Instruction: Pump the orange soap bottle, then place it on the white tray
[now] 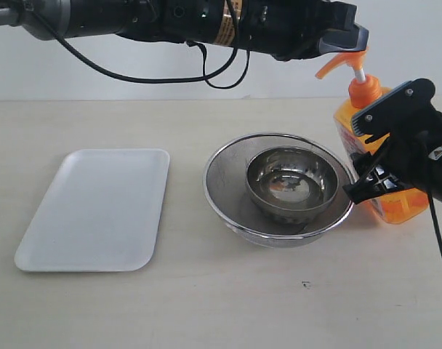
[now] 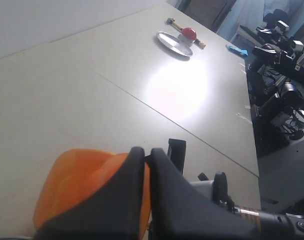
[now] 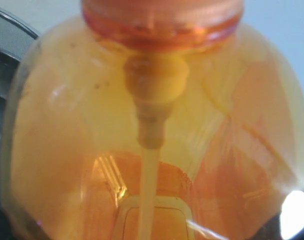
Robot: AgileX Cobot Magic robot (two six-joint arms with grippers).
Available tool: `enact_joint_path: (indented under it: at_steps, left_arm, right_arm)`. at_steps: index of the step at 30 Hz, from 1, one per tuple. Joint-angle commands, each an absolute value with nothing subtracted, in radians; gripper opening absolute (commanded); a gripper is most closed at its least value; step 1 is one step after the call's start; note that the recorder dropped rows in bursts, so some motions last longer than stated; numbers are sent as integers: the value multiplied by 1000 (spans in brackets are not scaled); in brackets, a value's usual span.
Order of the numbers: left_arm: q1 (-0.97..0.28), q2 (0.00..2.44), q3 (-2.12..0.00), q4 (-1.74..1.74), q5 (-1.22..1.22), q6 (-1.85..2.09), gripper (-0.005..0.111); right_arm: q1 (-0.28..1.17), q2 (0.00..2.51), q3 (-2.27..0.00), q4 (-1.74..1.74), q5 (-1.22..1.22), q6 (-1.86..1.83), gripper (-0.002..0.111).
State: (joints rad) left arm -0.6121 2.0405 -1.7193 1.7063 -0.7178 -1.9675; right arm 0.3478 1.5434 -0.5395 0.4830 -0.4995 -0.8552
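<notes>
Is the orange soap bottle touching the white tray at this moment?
Apart. The exterior view shows the orange soap bottle right of the steel bowls and the white tray lying left of them.

Orange soap bottle (image 1: pixel 346 115) and white tray (image 1: pixel 97 211)
Bottle leaned left near the worktop's (image 1: pixel 206 305) right edge; tray lay flat near its left.

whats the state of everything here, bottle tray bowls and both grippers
tall translucent orange soap bottle: tilted, top leaning left, pump head raised
flat white rectangular tray: empty
small round steel bowl: nested inside large steel bowl
left gripper: shut, over the pump head
right gripper: straddles the bottle body, grip unclear
</notes>
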Motion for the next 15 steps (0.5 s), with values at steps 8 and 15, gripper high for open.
enact_joint_path:
  at_steps: [8, 15]
  left_arm:
    - [-617, 2127, -1715, 1744, -714, -1966, 5]
    - [-617, 2148, -1715, 1744, -712, -1959, 5]
  right_arm:
    - [350, 1528, -547, 462, -570, -863, 0]
    - [350, 1528, -547, 454, -572, -845, 0]
